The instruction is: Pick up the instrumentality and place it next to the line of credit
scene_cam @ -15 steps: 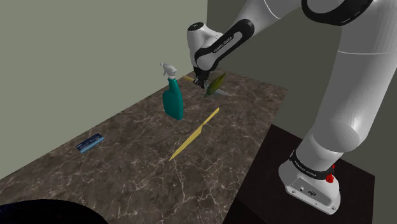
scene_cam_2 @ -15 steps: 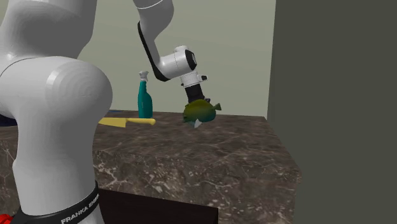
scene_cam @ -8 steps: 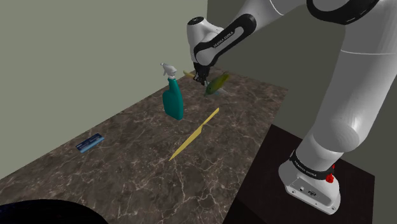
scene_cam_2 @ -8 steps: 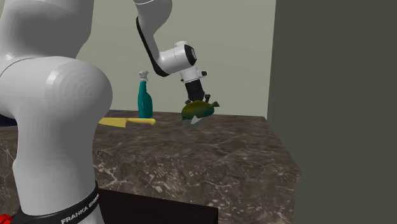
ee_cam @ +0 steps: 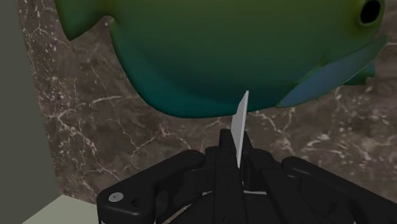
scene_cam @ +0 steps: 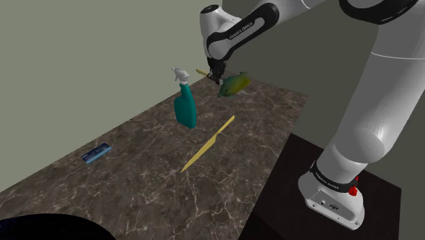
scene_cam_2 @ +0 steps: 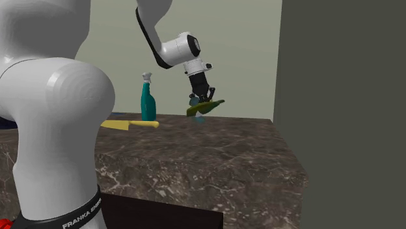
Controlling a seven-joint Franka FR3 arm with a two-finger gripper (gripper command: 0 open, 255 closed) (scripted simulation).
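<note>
Where the dark, white-veined, marble-patterned bench (scene_cam: 150, 184) runs up to the far wall, the claw (scene_cam: 216, 76) hangs with its black fingers pinched almost together on a thin pale blade. By the blade is the fish-shaped object (scene_cam: 233, 84), a smooth, rounded body shading from olive green to teal, held clear above the bench. A teal spray bottle (scene_cam: 184, 109) stands nearby, a long flat yellow blade (scene_cam: 208, 144) lies beside it, and the small blue card (scene_cam: 97, 152) lies well apart toward the shoulder view's left.

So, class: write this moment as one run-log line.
claw: shut on thin blade | fish: clear of counter | blue card: flat on counter
</note>
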